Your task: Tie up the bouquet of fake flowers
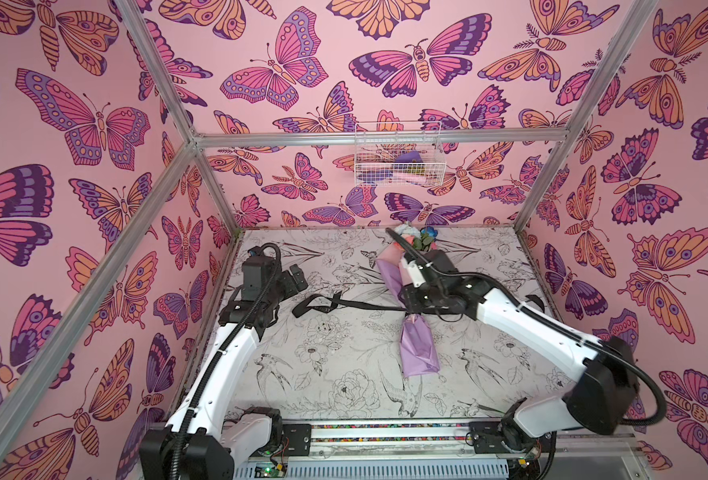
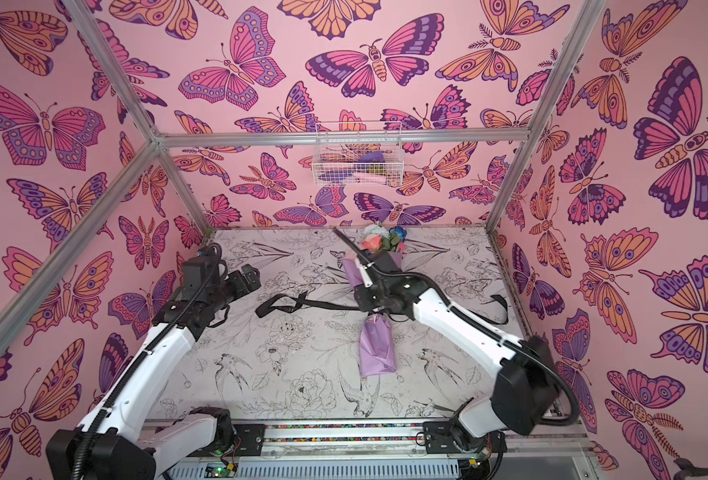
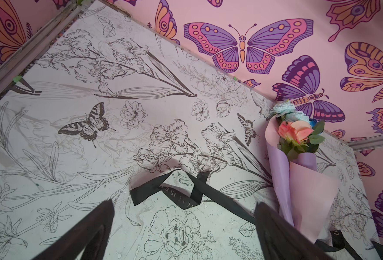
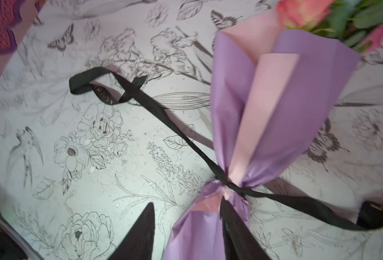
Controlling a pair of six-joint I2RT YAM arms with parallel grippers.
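Where black ribbon is cinched round the bouquet of fake flowers, the right gripper is seen half-spread, gripping nothing; left gripper is held wide, nine o'clock.

The bouquet of fake flowers is peach-pink, pale blue and deep blue, wrapped in lilac and pink. The ribbon across it is black, and the table beneath it is white with grey floral drawings.
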